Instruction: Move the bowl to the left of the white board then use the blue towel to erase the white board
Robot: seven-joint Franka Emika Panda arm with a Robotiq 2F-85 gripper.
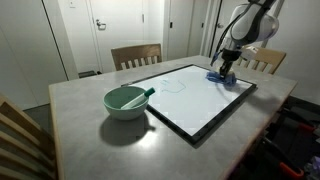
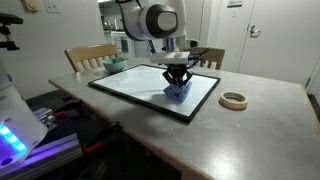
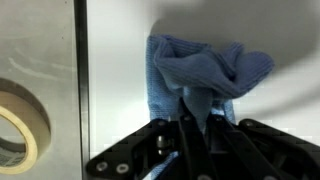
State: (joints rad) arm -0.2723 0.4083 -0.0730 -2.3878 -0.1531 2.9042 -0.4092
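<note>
In an exterior view the bowl (image 1: 125, 101) stands on the counter (image 1: 80, 135) just beside the left edge of the white board (image 1: 195, 105), clear of the panel, so the first half of the task looks done. The pincer (image 1: 228, 75) is down at the board's far right corner with the blue towel (image 1: 219, 77) under it. Faint drawn marks lie to its left, toward the bowl, so I judge the wipe must run leftward along the board.

In an exterior view the pincer (image 2: 178, 83) holds the blue towel (image 2: 178, 92) against the white board (image 2: 135, 85). A tape roll (image 2: 234, 100) lies on the counter off the frame to the right, and the bowl (image 2: 113, 64) sits beyond the far left corner. Neither lies in the wiping path.

In the wrist view the jaws are nearly closed, pinching a fold of the bunched blue towel (image 3: 205, 65), which rests on the white board (image 3: 120, 50). The tape roll (image 3: 18, 120) shows outside the black frame.
</note>
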